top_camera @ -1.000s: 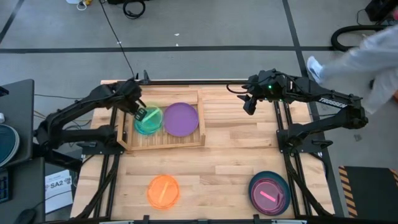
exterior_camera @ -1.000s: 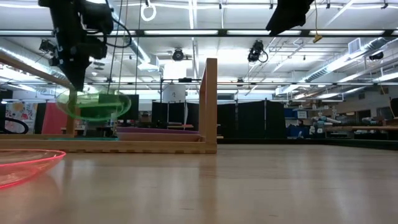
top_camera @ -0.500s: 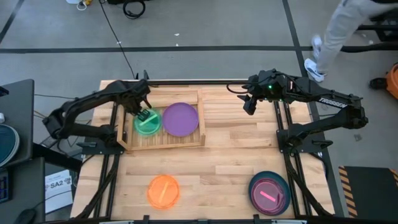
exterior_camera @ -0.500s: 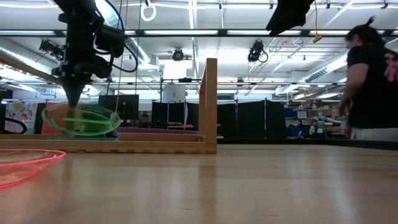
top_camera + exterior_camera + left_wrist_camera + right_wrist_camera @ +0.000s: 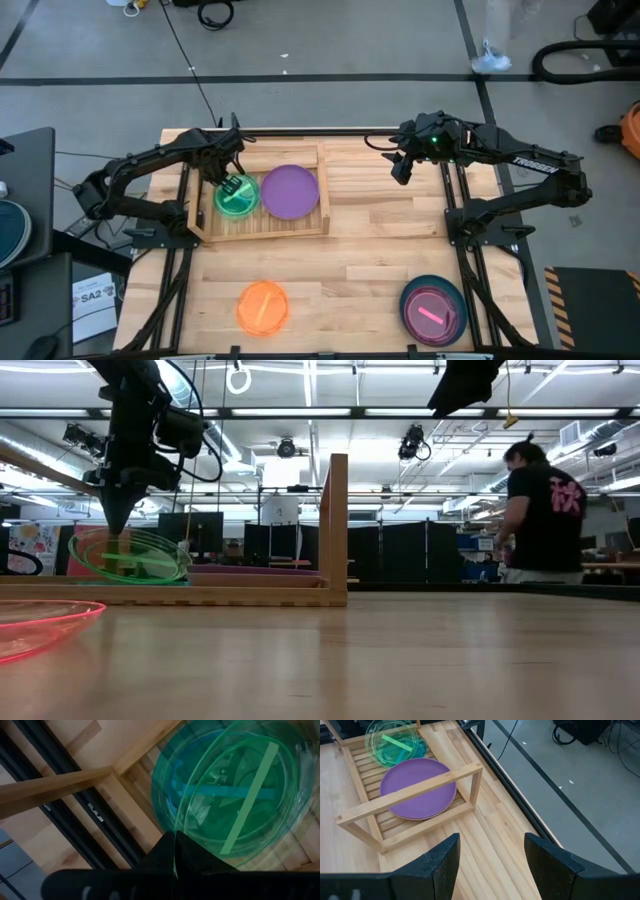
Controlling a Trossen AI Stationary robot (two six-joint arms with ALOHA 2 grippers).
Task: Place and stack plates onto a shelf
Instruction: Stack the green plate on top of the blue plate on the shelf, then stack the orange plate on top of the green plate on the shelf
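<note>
My left gripper (image 5: 231,184) is shut on a see-through green plate (image 5: 238,197) low in the left half of the slatted wooden shelf (image 5: 262,232). In the left wrist view the green plate (image 5: 235,795) sits over a blue-teal plate (image 5: 167,780) that lies on the slats. A purple plate (image 5: 290,191) lies flat in the shelf's right half. My right gripper (image 5: 402,170) is open and empty, high over the table's far right part (image 5: 492,855). My left gripper pinches the green plate's rim (image 5: 174,832) between its two fingers, at the plate's far-left side. The fingers come from above, pointing down (image 5: 113,520). The plate is slightly tilted just over the plate below; whether it rests on it, I cannot tell.
An orange plate (image 5: 262,306) lies near the table's front edge, left of middle. A pink plate on a dark teal plate (image 5: 433,310) lies at the front right. The shelf's raised rails (image 5: 338,525) stand around the plates. A person (image 5: 540,510) stands beyond the table.
My left gripper has gone down with the green plate, a little toward the table's left edge, bringing the plate from above the shelf's rail height to low over the blue-teal plate. The plate stays slightly tilted. The person behind the table has walked on.
</note>
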